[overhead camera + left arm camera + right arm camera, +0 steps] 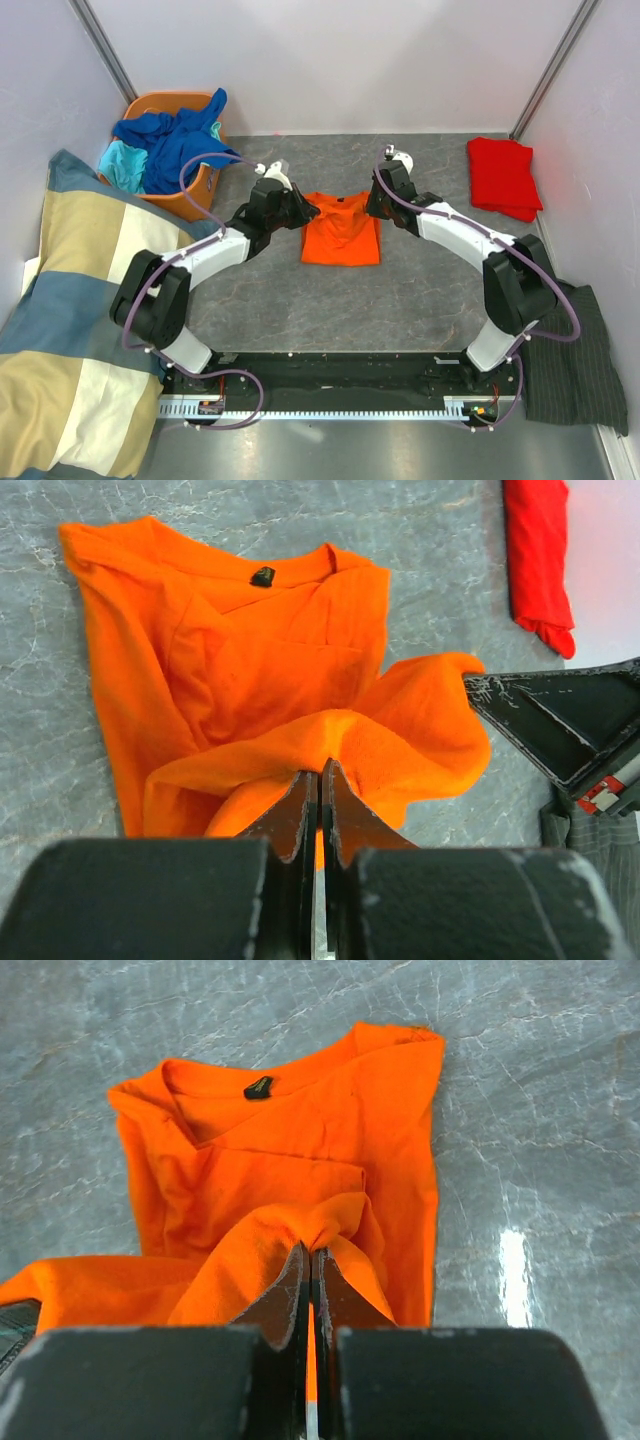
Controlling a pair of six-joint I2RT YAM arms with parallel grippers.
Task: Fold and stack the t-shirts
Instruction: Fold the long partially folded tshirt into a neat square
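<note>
Orange t-shirt cloth is pinched in both grippers. The left gripper has its jaws shut on a raised fold of it. The right gripper is clamped on the same fold a little way along, so a loose ridge of fabric hangs between them above the shirt's body.

The shirt lies at the middle of the grey table, between the two arms. Its collar points to the far side, away from the arm bases, and its long axis runs near to far.

This reads as the orange shirt mid-fold. A red t-shirt lies folded at the far right, well apart. A blue t-shirt and a turquoise t-shirt sit crumpled in the basket at the far left, not yet folded. Nothing is stacked yet.
</note>
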